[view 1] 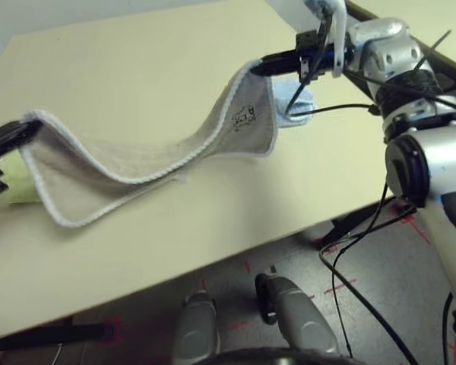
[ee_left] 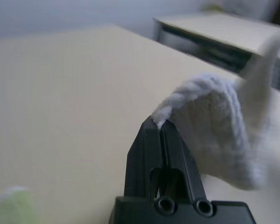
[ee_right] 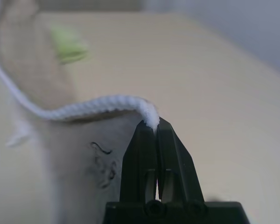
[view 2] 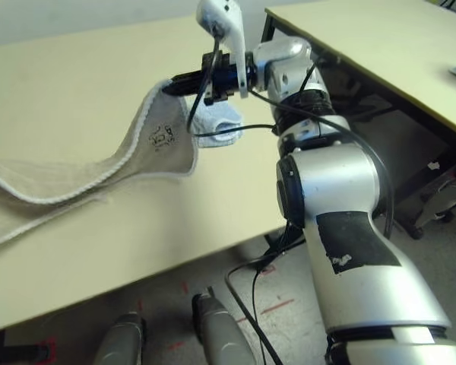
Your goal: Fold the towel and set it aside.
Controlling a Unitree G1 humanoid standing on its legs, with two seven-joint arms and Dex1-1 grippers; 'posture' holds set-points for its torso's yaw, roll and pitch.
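While the table [view 1: 159, 68] is serving as the work surface, the following items are standing at risk, listed from largest down.

Towel [view 1: 129, 163]: beige terry with white edging, hanging slack above the table between the two grippers, its low middle sagging close to or brushing the top. Each end is being held only by a sliver of edging, so any sharp pull apart is likely to tear a corner free and drop the cloth unfolded.

Right gripper [view 1: 262, 67]: clamping tight on the corner beside the embroidered logo [view 1: 245, 118]. The bite is looking shallow, with trim just peeking past the tips.

Left gripper [view 1: 19, 133]: pinching the opposite corner equally thinly, so the same slip risk is applying.

Light-blue cloth [view 1: 298, 105]: lying on the table just behind the raised corner. A low sweep is liable to drag it along.

Lime-green cloth [view 1: 17, 186]: sitting under the left end, partly hidden, and liable to be caught in the fold.
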